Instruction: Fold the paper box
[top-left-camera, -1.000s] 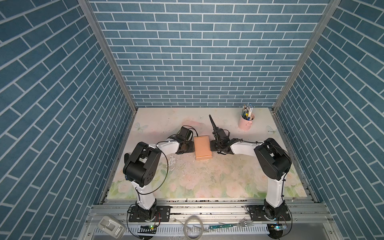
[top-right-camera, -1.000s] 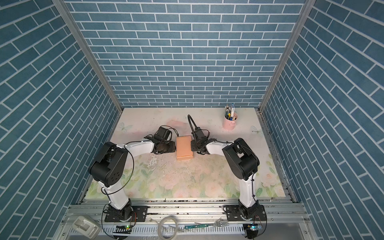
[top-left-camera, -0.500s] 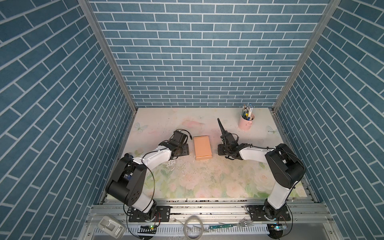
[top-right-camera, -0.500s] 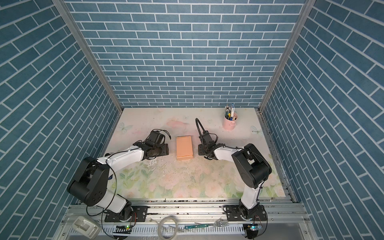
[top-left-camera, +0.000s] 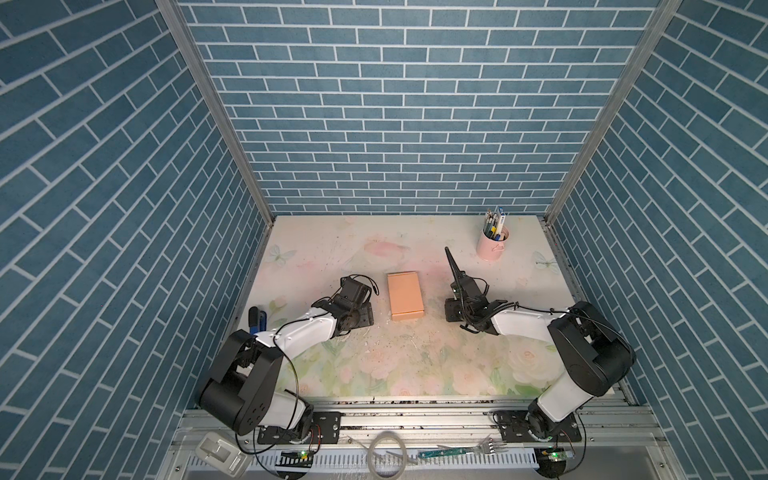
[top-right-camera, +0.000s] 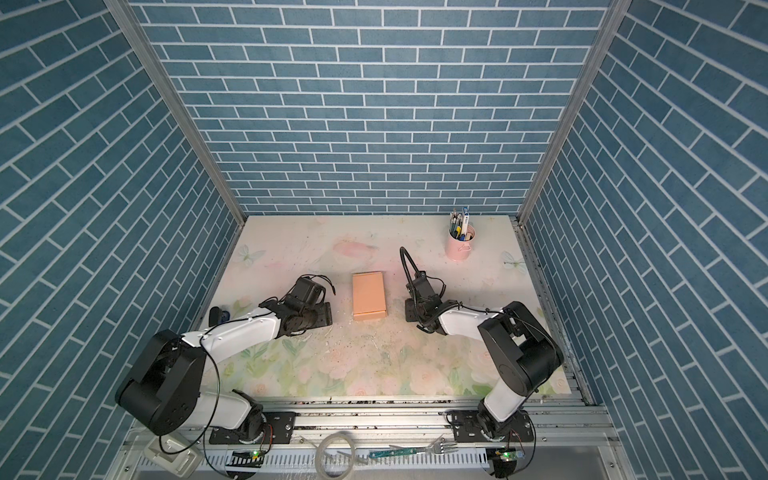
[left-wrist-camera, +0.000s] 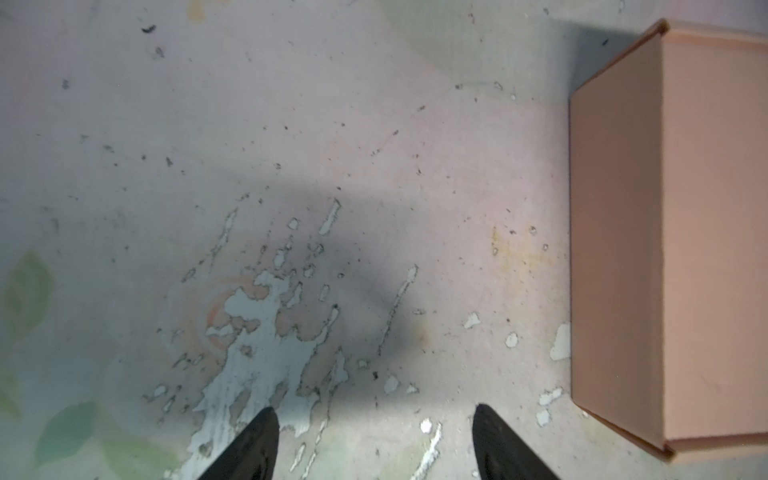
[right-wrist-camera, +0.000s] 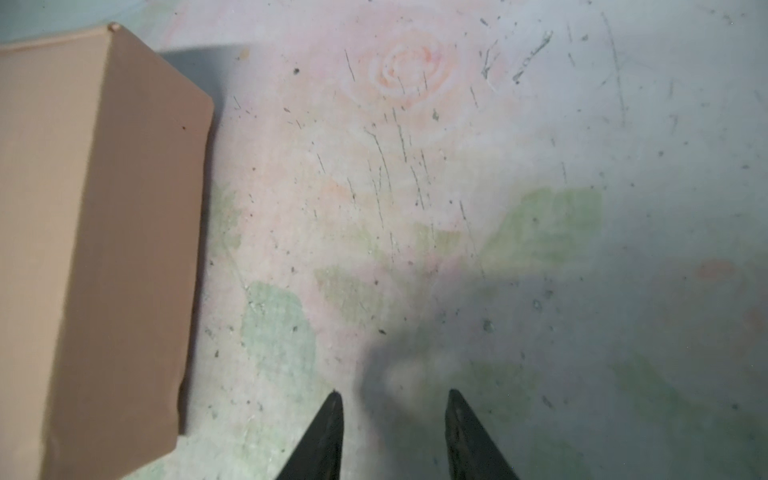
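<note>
The left arm reaches from its base at the near edge, elbow raised and forearm angled inward, with its wrist turned down at the worktop. The left pincer hangs over bare, scuffed surface with its jaws well apart and nothing between them. It stands just beside the paper box but does not touch it. In both top views the paper box lies near the middle of the worktop, between the two arms. It rests flat and closed, its lid down and its sides square, with no flap standing loose. That is probably why neither arm holds it: the folding looks finished, so nothing needs pinning down. On its other side the right pincer also points down over empty worktop, jaws parted more narrowly and gripping nothing, clear of the box's long side. The right arm mirrors the left, forearm stretched inward from a raised elbow. A pink cup of pens stands well apart, toward the far right corner.
</note>
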